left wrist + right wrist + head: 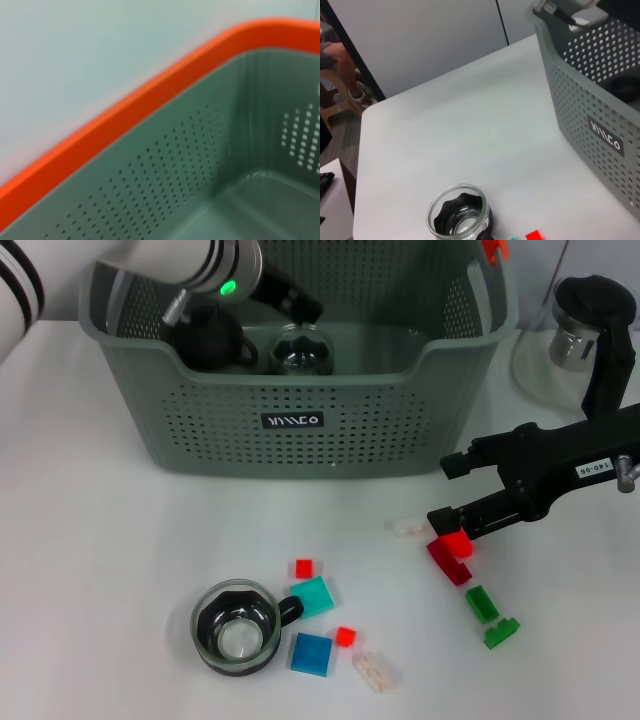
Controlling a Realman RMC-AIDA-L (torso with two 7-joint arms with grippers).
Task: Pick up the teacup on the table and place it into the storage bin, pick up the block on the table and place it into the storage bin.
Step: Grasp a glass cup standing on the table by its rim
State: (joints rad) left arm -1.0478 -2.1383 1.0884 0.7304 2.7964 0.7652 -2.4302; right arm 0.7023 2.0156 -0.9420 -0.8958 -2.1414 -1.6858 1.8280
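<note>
The grey-green storage bin (290, 425) stands at the back of the table. It holds a black pot (210, 340) and a glass cup (300, 352). My left gripper (295, 302) reaches into the bin from the back left, just above that cup. A glass teacup (237, 628) with a black insert stands on the table at the front, also in the right wrist view (461, 217). Several blocks lie around it, among them a teal block (313, 595) and a blue block (311, 653). My right gripper (440, 490) is open well above the table.
A dark red block (448, 562), two green blocks (482, 603) and a clear block (408, 527) lie near the right gripper. A glass kettle (575, 340) stands at the back right. The left wrist view shows the bin's orange rim (125, 107) and its perforated inner wall (175, 175).
</note>
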